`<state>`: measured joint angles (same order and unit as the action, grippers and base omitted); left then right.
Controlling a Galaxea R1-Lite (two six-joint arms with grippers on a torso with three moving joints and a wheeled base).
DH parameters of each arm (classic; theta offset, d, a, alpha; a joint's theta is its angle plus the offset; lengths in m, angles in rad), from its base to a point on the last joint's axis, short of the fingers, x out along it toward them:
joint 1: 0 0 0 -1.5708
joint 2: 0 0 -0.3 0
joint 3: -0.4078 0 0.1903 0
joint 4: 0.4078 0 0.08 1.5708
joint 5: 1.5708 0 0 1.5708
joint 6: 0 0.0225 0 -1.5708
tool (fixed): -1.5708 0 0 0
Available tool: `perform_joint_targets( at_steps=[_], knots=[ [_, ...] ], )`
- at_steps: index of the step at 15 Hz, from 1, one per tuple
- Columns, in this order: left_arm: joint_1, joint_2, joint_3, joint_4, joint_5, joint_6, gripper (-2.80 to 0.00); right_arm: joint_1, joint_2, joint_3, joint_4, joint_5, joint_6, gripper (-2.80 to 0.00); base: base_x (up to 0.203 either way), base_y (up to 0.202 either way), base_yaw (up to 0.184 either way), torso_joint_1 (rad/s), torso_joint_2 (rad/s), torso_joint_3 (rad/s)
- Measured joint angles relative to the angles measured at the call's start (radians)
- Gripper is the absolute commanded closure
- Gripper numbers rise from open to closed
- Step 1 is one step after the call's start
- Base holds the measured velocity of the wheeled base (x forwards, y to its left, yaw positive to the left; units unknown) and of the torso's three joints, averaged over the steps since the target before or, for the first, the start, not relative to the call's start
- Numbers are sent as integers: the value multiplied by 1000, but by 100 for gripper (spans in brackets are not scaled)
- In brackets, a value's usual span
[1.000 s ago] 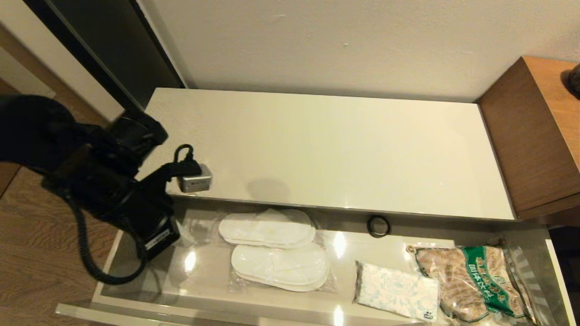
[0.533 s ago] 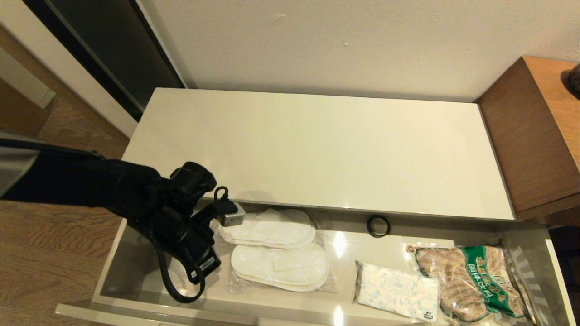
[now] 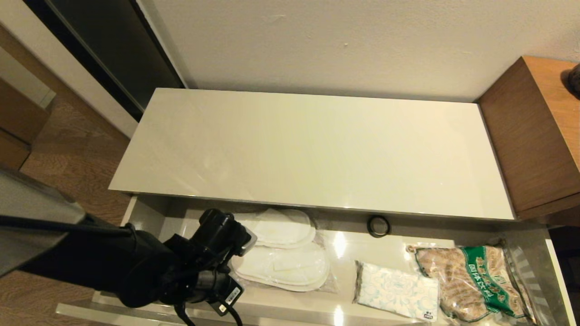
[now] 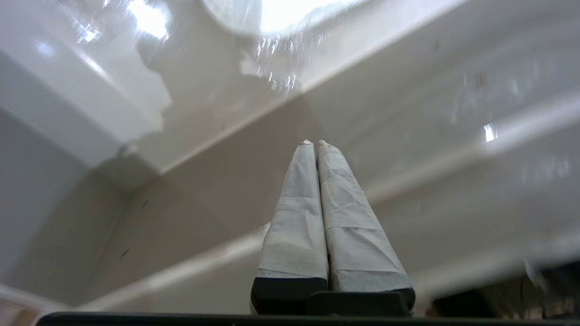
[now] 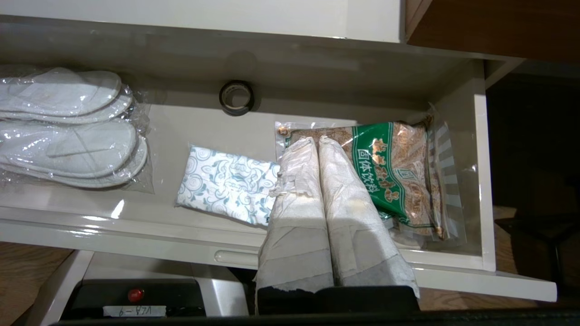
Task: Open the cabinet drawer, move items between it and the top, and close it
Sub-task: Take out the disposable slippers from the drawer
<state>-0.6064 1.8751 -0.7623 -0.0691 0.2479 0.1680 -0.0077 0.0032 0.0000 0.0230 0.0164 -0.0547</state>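
Note:
The cabinet drawer stands pulled out below the cream top, which is bare. White slippers in a clear bag lie left of the drawer's middle, and the patterned tissue pack lies to their right. My left arm reaches low into the drawer's left end, beside the slippers. Its gripper is shut and empty, close to the glossy grey drawer surfaces. My right gripper hangs shut and empty above the drawer's front, over the tissue pack and the slippers.
A green-labelled bag of brown food fills the drawer's right end. A small black ring lies at the back of the drawer. A brown wooden cabinet adjoins the top on the right. Wooden floor lies to the left.
My left arm has swung down and forward from the top's left edge into the left end of the drawer, beside the slippers. The items have not moved.

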Motion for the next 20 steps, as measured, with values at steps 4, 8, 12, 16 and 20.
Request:
perform_joint_targets(
  at_steps=[4,8,12,16,20],
  knots=[
    [11,141,-6,-213,6,52,0,0,0,0,0,0,0,0,0,0,0,0,0,0],
    [80,242,-58,-326,-35,209,0,0,0,0,0,0,0,0,0,0,0,0,0,0],
    [145,302,-109,-359,-39,301,-280,0,0,0,0,0,0,0,0,0,0,0,0,0],
    [175,365,-102,-562,-20,416,-280,0,0,0,0,0,0,0,0,0,0,0,0,0],
    [203,403,-75,-730,-66,557,-280,0,0,0,0,0,0,0,0,0,0,0,0,0]
  ],
)
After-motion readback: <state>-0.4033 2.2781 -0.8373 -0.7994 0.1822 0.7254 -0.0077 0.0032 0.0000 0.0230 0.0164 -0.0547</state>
